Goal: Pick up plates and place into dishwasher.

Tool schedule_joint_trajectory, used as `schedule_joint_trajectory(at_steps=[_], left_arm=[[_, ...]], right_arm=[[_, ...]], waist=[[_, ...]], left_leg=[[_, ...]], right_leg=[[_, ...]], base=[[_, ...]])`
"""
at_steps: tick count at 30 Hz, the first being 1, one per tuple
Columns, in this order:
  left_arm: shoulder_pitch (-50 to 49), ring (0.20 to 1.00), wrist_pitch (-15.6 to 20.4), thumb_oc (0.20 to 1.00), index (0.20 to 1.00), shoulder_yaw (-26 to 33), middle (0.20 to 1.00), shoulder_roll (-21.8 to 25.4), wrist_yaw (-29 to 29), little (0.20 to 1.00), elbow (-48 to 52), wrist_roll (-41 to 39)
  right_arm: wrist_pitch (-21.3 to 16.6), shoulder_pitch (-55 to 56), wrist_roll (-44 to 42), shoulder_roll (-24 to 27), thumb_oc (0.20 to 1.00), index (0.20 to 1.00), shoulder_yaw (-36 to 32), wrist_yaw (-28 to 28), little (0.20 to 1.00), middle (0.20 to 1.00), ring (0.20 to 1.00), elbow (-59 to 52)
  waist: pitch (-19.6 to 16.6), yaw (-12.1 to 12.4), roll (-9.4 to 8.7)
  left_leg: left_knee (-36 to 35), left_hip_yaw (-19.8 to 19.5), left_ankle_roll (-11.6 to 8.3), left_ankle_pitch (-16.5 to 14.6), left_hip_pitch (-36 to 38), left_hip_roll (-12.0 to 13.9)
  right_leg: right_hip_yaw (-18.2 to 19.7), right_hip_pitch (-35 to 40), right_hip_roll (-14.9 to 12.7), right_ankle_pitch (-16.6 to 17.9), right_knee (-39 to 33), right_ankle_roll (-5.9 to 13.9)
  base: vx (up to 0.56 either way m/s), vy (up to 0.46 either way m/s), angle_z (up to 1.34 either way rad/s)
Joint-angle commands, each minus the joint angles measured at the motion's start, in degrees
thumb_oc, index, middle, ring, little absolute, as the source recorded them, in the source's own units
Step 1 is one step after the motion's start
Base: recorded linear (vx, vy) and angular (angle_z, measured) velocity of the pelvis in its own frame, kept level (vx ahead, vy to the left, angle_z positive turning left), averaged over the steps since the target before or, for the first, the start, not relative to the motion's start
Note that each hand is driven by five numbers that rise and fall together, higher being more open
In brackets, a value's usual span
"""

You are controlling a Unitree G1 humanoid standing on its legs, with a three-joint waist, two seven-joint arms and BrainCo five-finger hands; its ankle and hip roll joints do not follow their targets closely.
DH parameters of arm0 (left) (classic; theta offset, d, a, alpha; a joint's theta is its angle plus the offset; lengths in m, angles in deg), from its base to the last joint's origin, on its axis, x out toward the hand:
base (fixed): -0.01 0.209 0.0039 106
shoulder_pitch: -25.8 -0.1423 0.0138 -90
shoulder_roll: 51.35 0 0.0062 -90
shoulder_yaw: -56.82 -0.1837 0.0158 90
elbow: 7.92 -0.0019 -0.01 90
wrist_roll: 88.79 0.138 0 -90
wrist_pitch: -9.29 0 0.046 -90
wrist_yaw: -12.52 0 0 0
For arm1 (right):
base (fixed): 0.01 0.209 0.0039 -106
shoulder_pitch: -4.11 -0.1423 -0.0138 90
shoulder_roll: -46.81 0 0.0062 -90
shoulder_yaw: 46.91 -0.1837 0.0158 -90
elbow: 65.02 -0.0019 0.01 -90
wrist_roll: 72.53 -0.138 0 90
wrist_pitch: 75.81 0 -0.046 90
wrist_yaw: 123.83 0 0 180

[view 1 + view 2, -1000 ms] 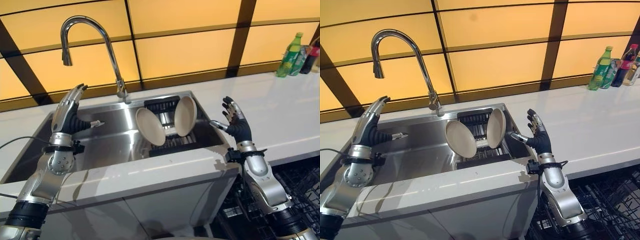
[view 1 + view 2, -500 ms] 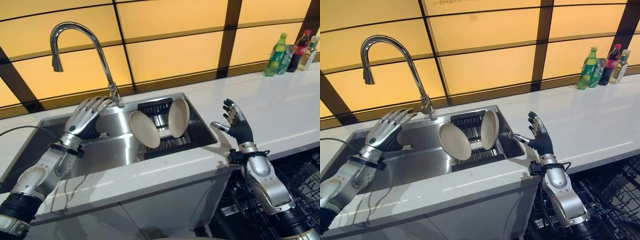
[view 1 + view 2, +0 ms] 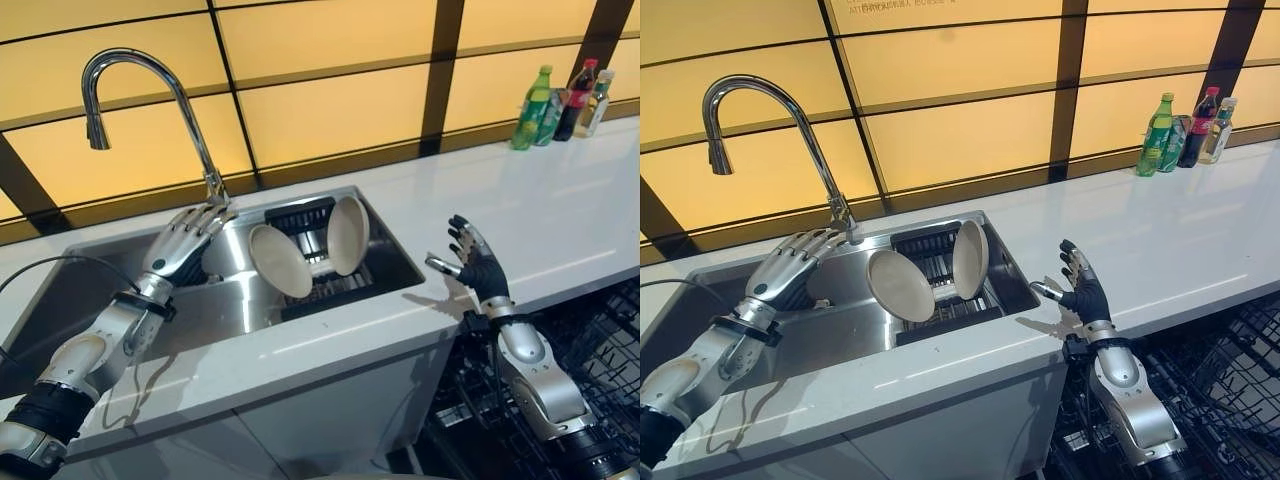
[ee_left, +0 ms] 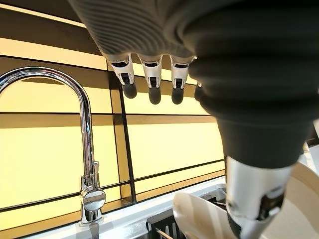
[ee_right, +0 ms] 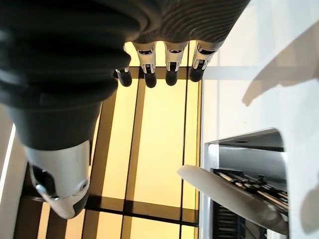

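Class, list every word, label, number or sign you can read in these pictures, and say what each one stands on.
Bottle labels: the bottles at the far end of the counter carry labels, too small to read.
Wall print: faint lettering runs along the top of a yellow wall panel, too blurred to read.
The plates, sink and tap bear none.

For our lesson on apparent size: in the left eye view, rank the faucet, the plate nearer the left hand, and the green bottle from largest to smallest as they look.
1. faucet
2. plate nearer the left hand
3. green bottle, though it stands farther from the camera, so its real size is unsure.
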Motion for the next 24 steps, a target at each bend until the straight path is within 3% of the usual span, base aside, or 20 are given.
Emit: schedule_joint_trajectory(at_steps=[1, 12, 24], left_arm=[[2.22, 1.0, -1.8, 1.0, 1.0, 5.58, 1.0, 0.43, 3.17, 1.0, -1.37, 1.75], [1.54, 1.0, -2.35, 1.0, 1.0, 5.34, 1.0, -1.58, 4.32, 1.0, 0.03, 5.93], [3.82, 1.0, -5.65, 1.0, 1.0, 2.9, 1.0, -3.25, 5.11, 1.0, -0.61, 6.39]], right_arm=[[-2.11, -2.54, 0.01, 0.56, 1.0, 1.0, -2.14, -0.68, 1.0, 1.0, 1.0, -1.8], [-1.6, -1.5, 0.31, 1.23, 1.0, 1.0, -2.86, -1.0, 1.0, 1.0, 1.0, -1.63], [-2.21, -1.81, 0.57, 2.17, 1.0, 1.0, -2.77, -0.63, 1.0, 1.0, 1.0, -0.72]], waist=[[1.6, 0.0, -1.47], [3.72, -1.42, -0.8], [8.15, -2.82, -0.14]], left_leg=[[0.43, 1.89, 1.92, -6.99, 3.4, -1.25], [0.43, 2.28, 2.03, -6.59, 3.89, -1.63], [0.48, 1.95, 2.27, -4.98, 2.63, -1.89]], right_leg=[[3.24, -7.34, -0.43, 7.31, -0.87, 0.9], [4.96, -7.62, -1.13, 8.19, -0.5, 1.58], [7.71, -10.2, -1.55, 8.97, 1.25, 2.24]], base=[[0.03, 0.036, -0.03], [0.04, 0.043, -0.04], [0.01, 0.018, -0.12]])
